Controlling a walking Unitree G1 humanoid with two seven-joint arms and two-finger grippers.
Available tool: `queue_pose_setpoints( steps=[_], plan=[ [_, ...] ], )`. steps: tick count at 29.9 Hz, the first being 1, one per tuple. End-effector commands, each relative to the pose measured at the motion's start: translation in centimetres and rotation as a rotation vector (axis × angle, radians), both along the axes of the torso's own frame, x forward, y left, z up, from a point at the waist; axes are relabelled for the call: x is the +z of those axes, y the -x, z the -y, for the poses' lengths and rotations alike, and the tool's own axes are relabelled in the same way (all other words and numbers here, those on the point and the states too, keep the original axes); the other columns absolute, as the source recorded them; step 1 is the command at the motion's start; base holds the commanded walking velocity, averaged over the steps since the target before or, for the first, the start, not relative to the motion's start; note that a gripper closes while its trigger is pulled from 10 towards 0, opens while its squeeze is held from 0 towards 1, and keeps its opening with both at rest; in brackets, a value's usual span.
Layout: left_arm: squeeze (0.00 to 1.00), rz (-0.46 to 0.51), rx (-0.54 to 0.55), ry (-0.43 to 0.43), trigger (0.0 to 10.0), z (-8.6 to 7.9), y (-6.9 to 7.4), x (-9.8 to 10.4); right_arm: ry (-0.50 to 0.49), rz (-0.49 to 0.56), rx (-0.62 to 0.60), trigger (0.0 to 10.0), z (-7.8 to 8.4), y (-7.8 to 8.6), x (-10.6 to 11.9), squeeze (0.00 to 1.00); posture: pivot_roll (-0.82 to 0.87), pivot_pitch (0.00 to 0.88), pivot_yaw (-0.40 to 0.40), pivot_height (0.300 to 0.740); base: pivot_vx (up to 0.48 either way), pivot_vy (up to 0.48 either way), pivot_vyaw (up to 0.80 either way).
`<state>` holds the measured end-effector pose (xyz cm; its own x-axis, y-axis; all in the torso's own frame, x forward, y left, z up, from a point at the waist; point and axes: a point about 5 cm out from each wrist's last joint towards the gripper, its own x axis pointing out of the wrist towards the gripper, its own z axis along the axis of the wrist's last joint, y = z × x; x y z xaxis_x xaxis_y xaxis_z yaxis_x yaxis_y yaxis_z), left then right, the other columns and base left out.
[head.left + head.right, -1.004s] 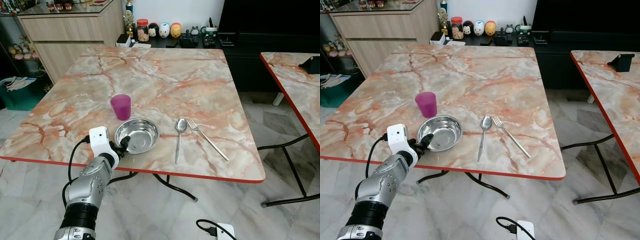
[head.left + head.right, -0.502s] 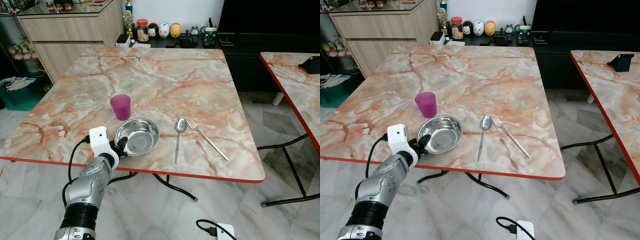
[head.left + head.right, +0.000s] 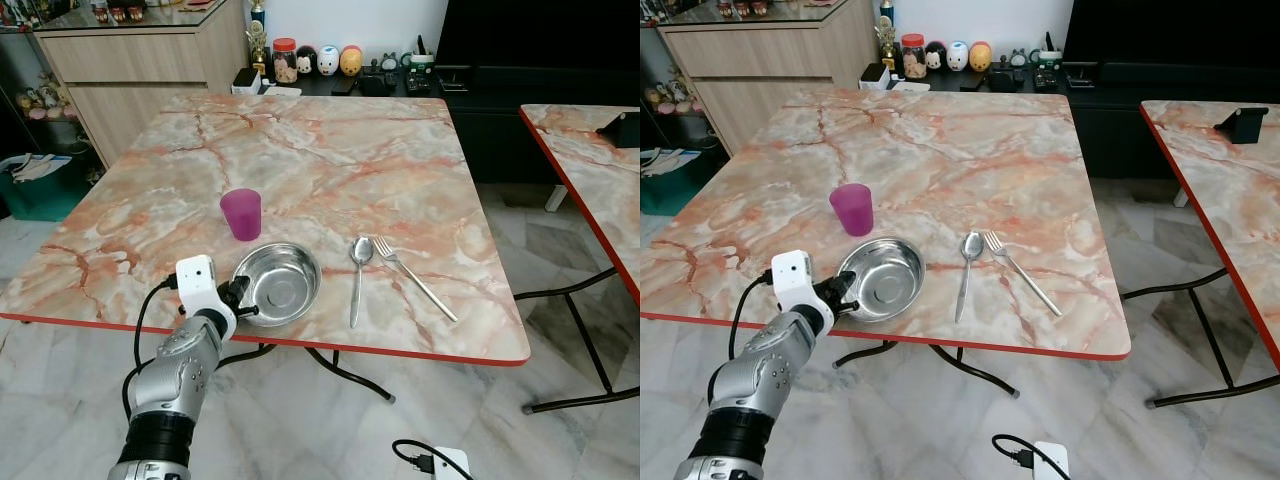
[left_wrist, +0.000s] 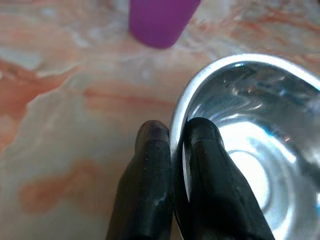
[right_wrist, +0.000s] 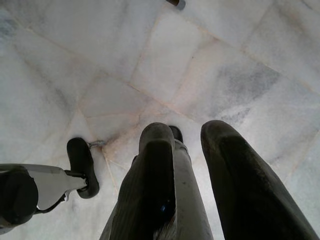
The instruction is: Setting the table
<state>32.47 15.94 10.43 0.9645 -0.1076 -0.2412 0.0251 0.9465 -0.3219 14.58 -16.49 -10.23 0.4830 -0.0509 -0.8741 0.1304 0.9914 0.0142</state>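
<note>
Home dining area: marble-top table [image 3: 330, 150], wooden sideboard [image 3: 140, 70], toy figurines [image 3: 328, 60], tiled floor [image 3: 450, 400]

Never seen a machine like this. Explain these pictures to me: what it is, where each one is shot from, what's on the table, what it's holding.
This is a wheeled humanoid robot with two silver arms, each ending in a two-fingered black claw. Two pictures come from cameras in its head, looking down at a pink-veined marble table. The other two come from cameras on its wrists.

On the table stand a purple plastic cup, a round shiny steel bowl, a steel spoon and a steel fork.

The left claw pinches the bowl's near rim, one finger inside and one outside. The right claw hangs idle over the pale tiled floor, its fingers apart.
</note>
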Motion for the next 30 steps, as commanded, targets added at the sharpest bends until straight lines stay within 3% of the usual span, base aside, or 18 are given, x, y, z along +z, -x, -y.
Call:
queue_pose_setpoints(
  steps=[1, 6, 8, 9, 10, 11, 21, 26, 30],
  plan=[
    [0.00, -0.030, 0.005, -0.007, 0.0, -0.1, 0.5, -0.8, 0.001, -0.014, 0.010, 10.0, 0.0, 0.3, -0.1, 0.00, 0.01, 0.000, 0.022, 0.740, 0.000, 0.000, 0.00],
    [0.00, 0.017, 0.006, 0.059, 0.0, 0.3, 0.9, -0.3, 0.003, -0.012, 0.009, 10.0, 0.1, 0.3, -0.1, 0.00, 0.01, 0.000, 0.015, 0.740, 0.000, 0.000, 0.00],
    [0.00, 0.087, -0.008, 0.091, 0.0, 0.5, 0.9, 0.5, 0.004, -0.011, 0.009, 10.0, 0.1, 0.3, -0.1, 0.00, 0.02, 0.000, 0.012, 0.740, 0.000, 0.000, 0.00],
    [0.00, 0.169, -0.027, 0.123, 2.7, 0.9, 1.1, 1.5, 0.005, -0.011, 0.008, 10.0, 0.1, 0.2, -0.1, 0.00, 0.02, 0.000, 0.010, 0.740, 0.000, 0.000, 0.00],
    [0.00, 0.217, -0.033, 0.151, 2.7, 1.0, 1.2, 2.2, 0.005, -0.011, 0.008, 10.0, 0.1, 0.2, -0.1, 0.00, 0.02, 0.000, 0.010, 0.740, 0.000, 0.000, 0.00],
    [0.00, 0.229, -0.029, 0.161, 9.7, 1.0, 1.3, 2.4, 0.005, -0.011, 0.007, 10.0, 0.1, 0.2, -0.1, 0.00, 0.02, 0.000, 0.008, 0.740, 0.000, 0.000, 0.00],
    [0.00, 0.409, -0.036, 0.272, 10.0, 1.6, 2.0, 5.1, 0.007, -0.006, -0.003, 10.0, 0.2, 0.1, 0.0, 0.00, 0.02, 0.000, -0.003, 0.740, 0.000, 0.000, 0.00],
    [0.00, 0.482, 0.019, 0.269, 10.0, 1.0, 2.0, 6.2, 0.002, 0.001, -0.020, 10.0, 0.3, 0.0, 0.0, 0.00, 0.02, 0.000, -0.007, 0.740, 0.000, -0.052, 0.00],
    [0.00, 0.481, 0.020, 0.254, 10.0, 1.1, 1.7, 6.4, 0.000, 0.007, -0.031, 10.0, 0.3, 0.0, 0.0, 0.00, 0.02, 0.000, -0.005, 0.740, 0.000, -0.352, 0.00]
  ],
)
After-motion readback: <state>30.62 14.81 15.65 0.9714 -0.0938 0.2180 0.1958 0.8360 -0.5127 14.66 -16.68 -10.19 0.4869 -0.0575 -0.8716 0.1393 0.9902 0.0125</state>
